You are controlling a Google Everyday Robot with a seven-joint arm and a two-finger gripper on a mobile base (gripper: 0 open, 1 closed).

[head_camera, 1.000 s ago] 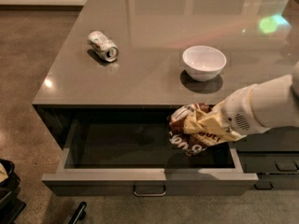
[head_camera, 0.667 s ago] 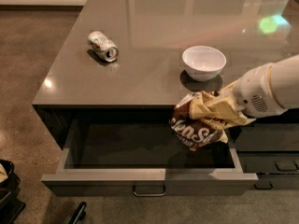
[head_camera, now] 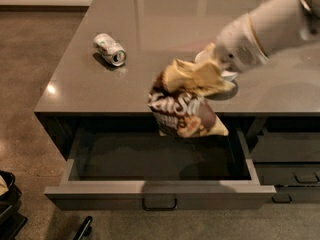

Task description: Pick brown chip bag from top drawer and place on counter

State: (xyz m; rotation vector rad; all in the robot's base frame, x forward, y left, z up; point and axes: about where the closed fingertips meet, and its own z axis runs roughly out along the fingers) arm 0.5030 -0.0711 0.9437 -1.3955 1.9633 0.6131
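My gripper (head_camera: 211, 73) is clamped on the crumpled pale yellow top of the brown chip bag (head_camera: 182, 111), half buried in the foil; the bag hangs in the air, dark lettered front facing out, across the counter's (head_camera: 150, 24) front edge, right of its middle, above the open top drawer (head_camera: 160, 190); a white bowl (head_camera: 228, 76) peeks out just behind my wrist; a silver drink can (head_camera: 110, 49) lies on its side near the left edge; narrower drawers (head_camera: 295, 176) sit closed under the front right corner.
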